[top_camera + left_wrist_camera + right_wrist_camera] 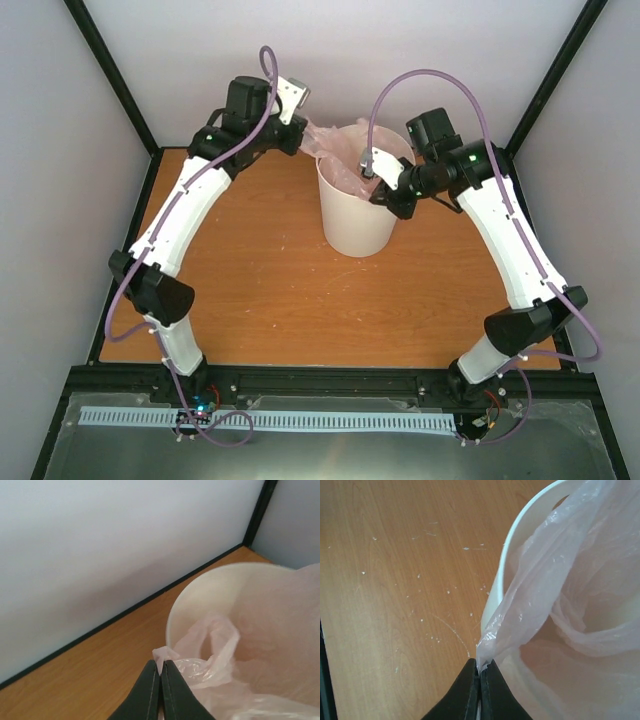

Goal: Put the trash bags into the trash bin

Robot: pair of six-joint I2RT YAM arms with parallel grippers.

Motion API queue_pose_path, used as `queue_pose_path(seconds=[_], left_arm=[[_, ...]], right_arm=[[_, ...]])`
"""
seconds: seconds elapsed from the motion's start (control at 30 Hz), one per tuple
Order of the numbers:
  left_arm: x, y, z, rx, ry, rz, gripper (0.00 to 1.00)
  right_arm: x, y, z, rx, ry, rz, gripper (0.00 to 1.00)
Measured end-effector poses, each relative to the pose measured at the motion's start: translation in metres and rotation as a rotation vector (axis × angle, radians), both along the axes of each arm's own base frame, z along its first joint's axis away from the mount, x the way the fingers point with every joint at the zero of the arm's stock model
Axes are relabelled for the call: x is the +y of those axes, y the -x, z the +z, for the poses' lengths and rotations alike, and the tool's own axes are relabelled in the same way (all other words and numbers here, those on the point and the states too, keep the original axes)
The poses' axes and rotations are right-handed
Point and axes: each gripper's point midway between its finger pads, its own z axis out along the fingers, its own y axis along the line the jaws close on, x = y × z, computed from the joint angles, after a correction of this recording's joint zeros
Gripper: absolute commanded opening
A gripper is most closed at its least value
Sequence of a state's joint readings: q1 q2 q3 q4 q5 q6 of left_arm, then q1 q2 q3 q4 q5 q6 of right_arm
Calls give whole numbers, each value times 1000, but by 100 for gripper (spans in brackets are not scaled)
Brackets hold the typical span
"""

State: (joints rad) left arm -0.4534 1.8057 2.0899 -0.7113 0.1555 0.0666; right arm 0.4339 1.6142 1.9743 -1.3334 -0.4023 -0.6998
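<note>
The white trash bin (352,220) stands upright at the back middle of the table. The pale pink trash bag (345,160) hangs inside it and spills over the rim at the left. My left gripper (308,135) is shut on a corner of the bag (167,655) just outside the bin's left rim (172,615). My right gripper (384,190) is shut on the bag's opposite edge (520,610) at the bin's front rim. The bag is stretched between both grippers across the bin's mouth.
The wooden table (250,280) lies all round the bin. Pale walls (100,545) with black frame posts (125,85) close the back and sides, close behind the left gripper. White specks dot the wood (395,580) beside the bin.
</note>
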Motion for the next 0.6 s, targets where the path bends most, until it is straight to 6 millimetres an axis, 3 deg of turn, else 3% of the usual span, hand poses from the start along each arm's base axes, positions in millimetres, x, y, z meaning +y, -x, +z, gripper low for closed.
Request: queue_pose_path(seconds=[0.27, 0.47, 0.6], left_arm=[[42, 4, -19, 65, -31, 76, 1], [44, 21, -19, 86, -17, 41, 1], [49, 23, -36, 116, -43, 63, 1]], right_arm=[[8, 23, -23, 22, 25, 51, 5], [14, 20, -37, 6, 55, 44, 4], [12, 14, -47, -7, 80, 21, 4]])
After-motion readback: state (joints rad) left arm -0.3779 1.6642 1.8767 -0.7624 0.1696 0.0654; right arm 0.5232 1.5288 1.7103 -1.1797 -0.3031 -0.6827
